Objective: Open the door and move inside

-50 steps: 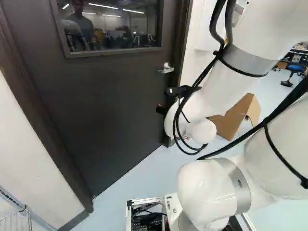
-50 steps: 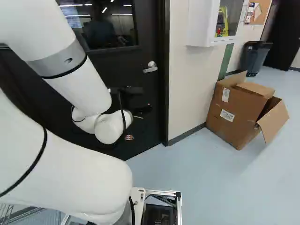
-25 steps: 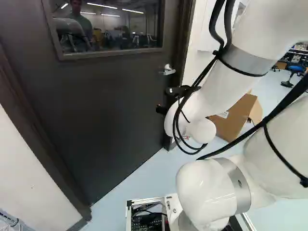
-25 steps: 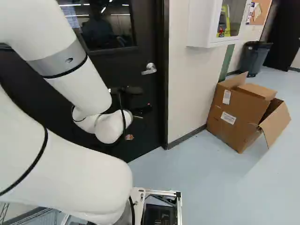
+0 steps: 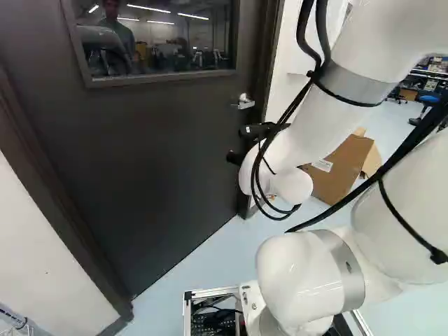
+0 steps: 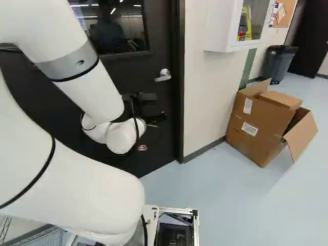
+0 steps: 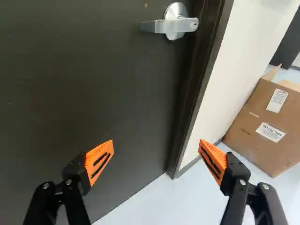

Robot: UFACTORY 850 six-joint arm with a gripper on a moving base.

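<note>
the black gripper (image 6: 156,119) has its orange-padded fingers spread wide apart, facing a shut, dark, flat door (image 7: 93,89). the door's silver metal lever handle (image 7: 176,24) is ahead of the gripper, clear of both fingers. to the gripper's right, a brown cardboard box (image 6: 256,123) has its flaps open, contents hidden; higher on that side, a white wall cabinet (image 6: 220,25) holds something yellow (image 6: 248,23).

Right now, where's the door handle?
Wrist view: the door handle is on the closed door, close beside the door frame, ahead of the open gripper and not between its fingers.
</note>
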